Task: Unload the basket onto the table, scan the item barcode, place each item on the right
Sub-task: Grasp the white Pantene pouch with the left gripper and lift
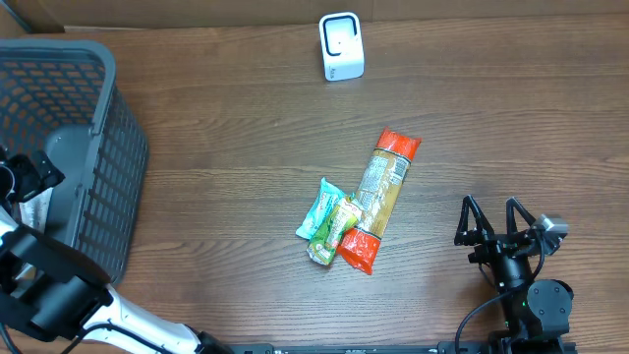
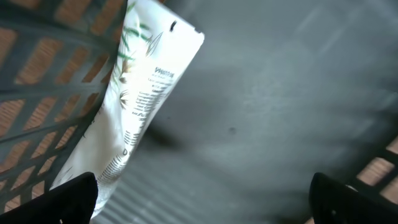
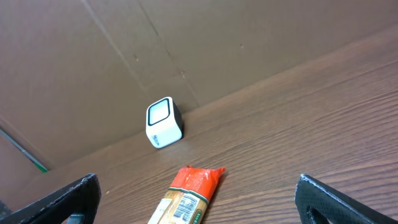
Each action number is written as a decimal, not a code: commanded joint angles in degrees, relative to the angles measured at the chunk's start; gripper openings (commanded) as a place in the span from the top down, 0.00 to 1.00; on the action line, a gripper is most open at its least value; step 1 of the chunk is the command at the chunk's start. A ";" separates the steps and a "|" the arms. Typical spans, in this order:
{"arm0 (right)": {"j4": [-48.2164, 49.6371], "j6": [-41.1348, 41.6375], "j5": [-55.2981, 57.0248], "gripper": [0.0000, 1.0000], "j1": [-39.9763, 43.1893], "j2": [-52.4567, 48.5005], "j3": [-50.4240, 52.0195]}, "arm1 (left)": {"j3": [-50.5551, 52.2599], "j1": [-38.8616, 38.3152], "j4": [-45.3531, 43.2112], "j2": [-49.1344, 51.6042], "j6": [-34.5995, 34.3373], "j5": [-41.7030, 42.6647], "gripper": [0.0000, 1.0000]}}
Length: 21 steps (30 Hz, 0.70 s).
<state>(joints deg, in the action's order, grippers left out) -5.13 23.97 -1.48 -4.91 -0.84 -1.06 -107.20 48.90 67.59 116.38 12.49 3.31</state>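
Table: we see a brown wood-grain table (image 1: 226,128) with a cardboard wall along its far edge.
Scanner: the white barcode scanner (image 1: 341,46) stands upright at the far centre of the table, well apart from everything else. In the right wrist view the scanner (image 3: 163,122) sits just before the cardboard wall.
Basket: a grey plastic basket (image 1: 108,147) fills the far left corner, and its slatted wall and grey floor (image 2: 261,112) fill the left wrist view.
White tube: a white tube (image 2: 143,93) with green leaf print and small black text lies inside the basket, leaning against the slatted wall. From overhead we catch only a sliver of it (image 1: 36,208).
Long packet: a long packet with orange ends (image 1: 381,197) lies mid-table, slanting from near left to far right. A barcode shows on its label in the right wrist view (image 3: 189,196).
Small packets: a teal packet (image 1: 319,208) and a green packet (image 1: 332,234) lie just left of the long packet's near end, touching it.
Left gripper: the left gripper (image 2: 208,208) hangs inside the basket, its fingers (image 2: 68,199) spread wide and holding nothing, with the tube by the left finger.
Right gripper: the right gripper (image 1: 488,203) sits at the near right, fingers (image 3: 68,199) spread wide and empty, well apart from the packets and pointing towards the scanner.
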 commanded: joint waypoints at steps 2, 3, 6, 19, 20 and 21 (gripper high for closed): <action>0.46 -0.04 -0.09 0.00 -0.28 0.61 0.61 | 0.17 0.11 -1.05 3.30 1.25 -4.11 0.00; 0.46 -0.04 -0.09 0.00 -0.28 0.61 0.61 | 0.20 0.09 -1.27 3.65 1.22 -5.01 0.00; 0.46 -0.04 -0.09 0.00 -0.28 0.61 0.61 | 0.24 0.07 -1.95 4.92 1.25 -6.88 0.00; 0.44 -0.04 -0.09 0.00 -0.28 0.61 0.61 | 0.35 -1.62 -4.96 11.02 -0.98 -18.49 0.00; 0.46 -0.04 -0.09 0.00 -0.28 0.61 0.61 | 0.35 -1.68 -5.14 11.82 -1.20 -19.17 0.00; 0.46 -0.04 -0.09 0.00 -0.28 0.61 0.61 | 0.35 -1.70 -5.29 12.50 -1.38 -19.30 0.00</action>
<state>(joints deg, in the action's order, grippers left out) -5.13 23.97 -1.52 -4.91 -0.84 -1.06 -107.18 47.59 62.65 125.75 12.36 -12.01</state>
